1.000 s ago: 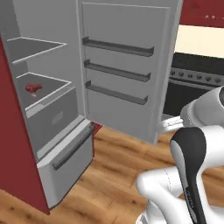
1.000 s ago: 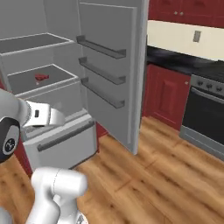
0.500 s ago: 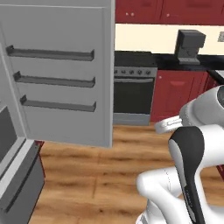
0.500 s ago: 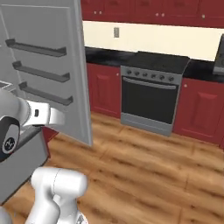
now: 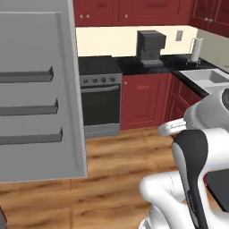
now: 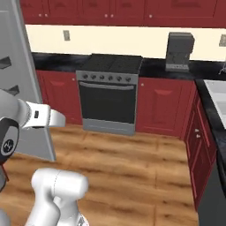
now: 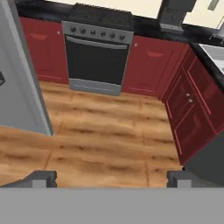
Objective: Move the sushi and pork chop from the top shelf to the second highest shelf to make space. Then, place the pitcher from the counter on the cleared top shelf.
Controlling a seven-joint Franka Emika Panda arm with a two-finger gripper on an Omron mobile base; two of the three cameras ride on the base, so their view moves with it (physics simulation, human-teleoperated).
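Observation:
My gripper (image 7: 111,178) hangs open above the wooden floor, its two dark fingertips (image 7: 43,177) far apart with nothing between them. The counter (image 5: 134,65) of black speckled stone runs along the back wall over dark red cabinet fronts (image 6: 161,103) and turns toward me on the right (image 7: 205,43). The sushi, the pork chop, the top shelf, the second highest shelf and the pitcher are out of view.
The open grey fridge door (image 5: 40,98) with its racks stands at the left (image 7: 22,78). A black-and-steel stove (image 6: 108,99) sits ahead. A dark coffee machine (image 5: 151,47) and a sink (image 5: 205,77) are on the counter's right part. Bare wooden floor (image 7: 109,140) lies between.
The whole picture has swung from the fridge interior to the stove and counter, so the base and cameras have turned right. The jaws stay open.

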